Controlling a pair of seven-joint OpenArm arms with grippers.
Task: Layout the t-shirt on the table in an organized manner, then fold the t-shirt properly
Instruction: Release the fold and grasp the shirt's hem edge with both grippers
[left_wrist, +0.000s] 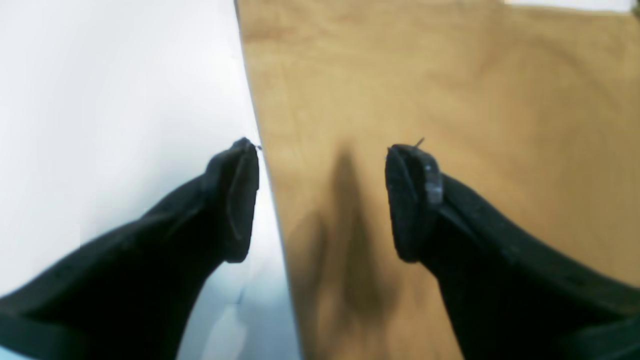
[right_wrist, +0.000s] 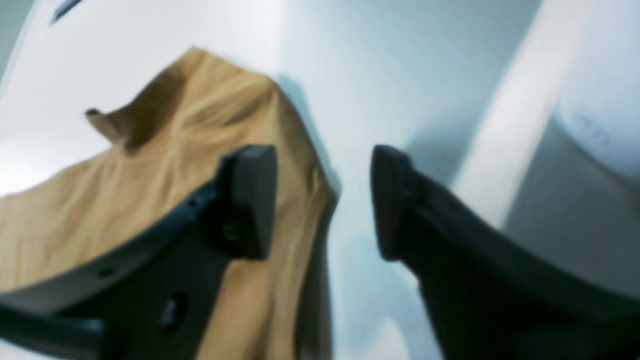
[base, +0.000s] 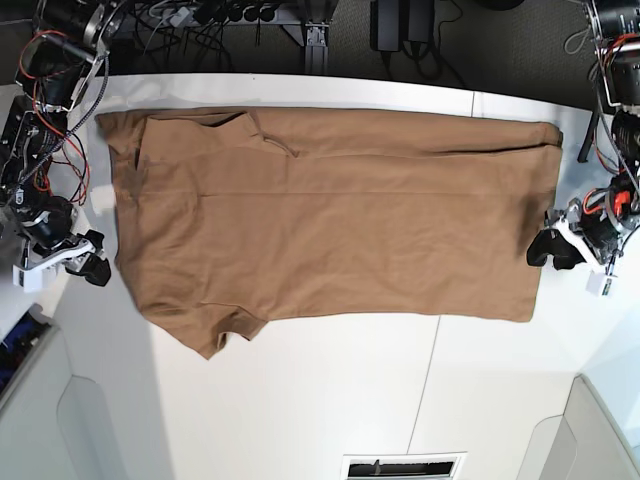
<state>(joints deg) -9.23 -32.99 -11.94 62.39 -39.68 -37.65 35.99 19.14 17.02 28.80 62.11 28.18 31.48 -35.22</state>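
We see the t-shirt (base: 330, 215) spread flat on the white surface (base: 330, 400). Our left pincer (left_wrist: 322, 200) and right pincer (right_wrist: 322, 200) gape empty at its ends. The cloth looks soft and limp; we'd pinch its edges.

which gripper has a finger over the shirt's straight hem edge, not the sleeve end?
The left gripper: its fingers straddle the straight hem of the t-shirt. The right gripper sits open at the sleeve end.

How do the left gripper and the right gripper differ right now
The left gripper sits at the straight hem end of the t-shirt; the right gripper sits at the shoulder end. The left's jaws straddle the cloth edge, the right's stand just off it. Both are open, holding nothing.
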